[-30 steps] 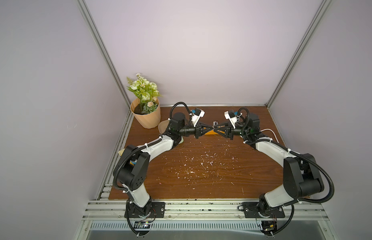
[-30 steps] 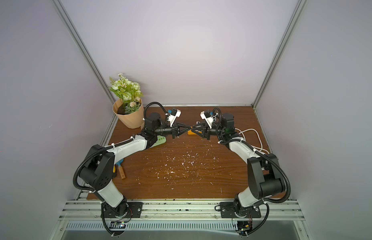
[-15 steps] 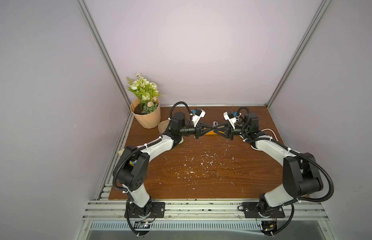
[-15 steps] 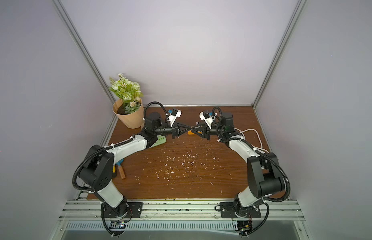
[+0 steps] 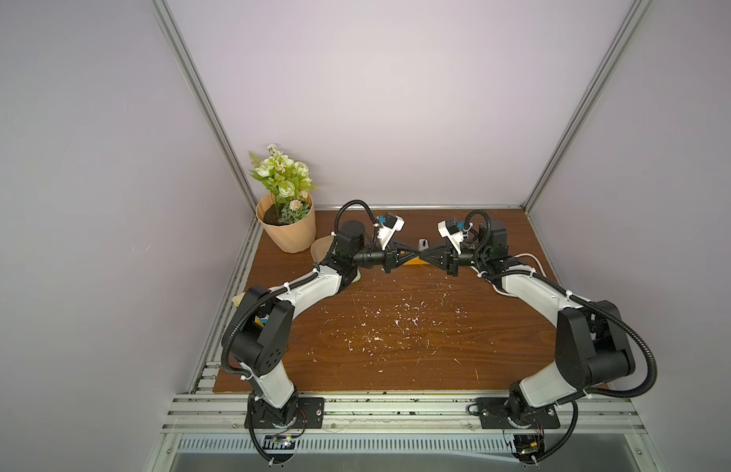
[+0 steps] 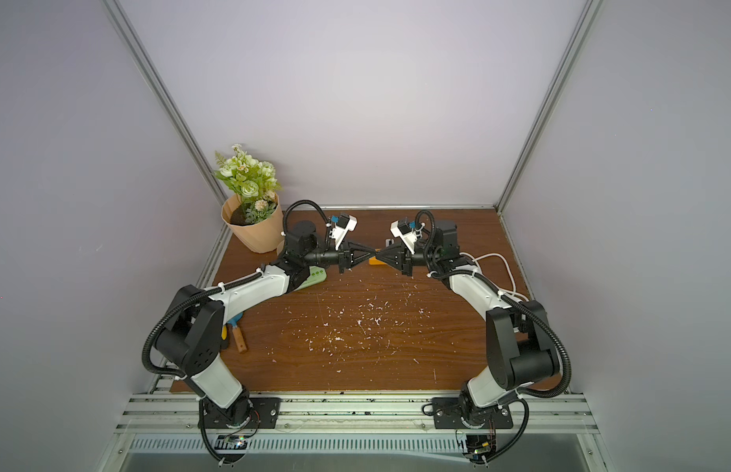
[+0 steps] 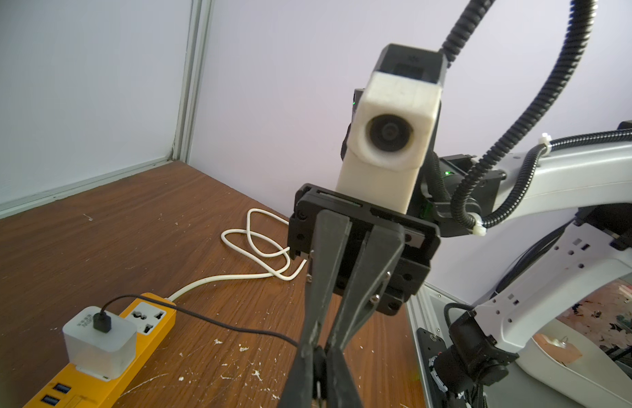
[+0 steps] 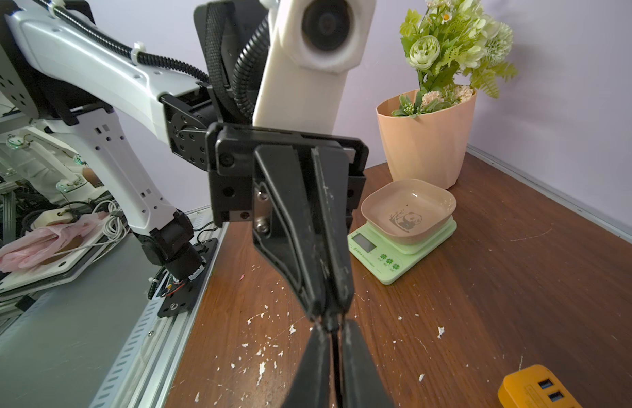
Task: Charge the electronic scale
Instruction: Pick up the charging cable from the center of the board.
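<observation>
L end effector point(image 5: 417, 255) & R end effector point(image 5: 427, 256) meet tip to tip above bench point(image 8: 519, 282), near orange power strip point(image 7: 95, 383); both are pinched on the end of the black cable point(image 7: 219, 323) coming from the white charger cube point(image 7: 99, 341); electronic scale point(image 8: 401, 235) sits by flowerpot point(image 8: 427, 141), apart from the cable, mostly hidden under L forearm in both top views; 1 white cord point(image 7: 258, 247) coils behind.

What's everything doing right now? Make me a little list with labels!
Left gripper: shut on the cable
Right gripper: shut on the cable too, tip to tip with left
Cable: black, runs from the charger to the grippers
Charger: white, on the power strip
Scale: by the flower pot, cable not at it
</observation>
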Controlling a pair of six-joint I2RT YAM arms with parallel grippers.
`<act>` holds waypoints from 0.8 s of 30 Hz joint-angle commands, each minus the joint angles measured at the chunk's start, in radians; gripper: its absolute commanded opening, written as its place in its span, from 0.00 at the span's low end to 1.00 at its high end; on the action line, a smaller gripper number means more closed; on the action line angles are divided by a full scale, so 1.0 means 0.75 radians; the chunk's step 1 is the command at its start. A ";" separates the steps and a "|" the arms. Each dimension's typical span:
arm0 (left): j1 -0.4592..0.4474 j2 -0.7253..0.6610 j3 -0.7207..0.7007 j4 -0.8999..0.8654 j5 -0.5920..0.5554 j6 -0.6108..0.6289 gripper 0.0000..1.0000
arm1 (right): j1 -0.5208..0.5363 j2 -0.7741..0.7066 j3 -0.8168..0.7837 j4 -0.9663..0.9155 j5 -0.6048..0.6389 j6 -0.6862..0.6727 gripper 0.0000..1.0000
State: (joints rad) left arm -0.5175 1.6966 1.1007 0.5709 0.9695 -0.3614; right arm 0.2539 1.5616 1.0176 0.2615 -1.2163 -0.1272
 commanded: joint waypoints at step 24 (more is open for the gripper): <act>-0.016 -0.129 0.207 -0.625 -0.154 0.353 0.56 | 0.014 -0.077 0.161 -0.485 0.094 -0.458 0.00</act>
State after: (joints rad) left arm -0.5316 1.5833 1.2022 0.2668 0.8616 -0.2028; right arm 0.2604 1.5311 1.1088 -0.0452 -1.1343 -0.3782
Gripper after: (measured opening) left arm 0.565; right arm 0.062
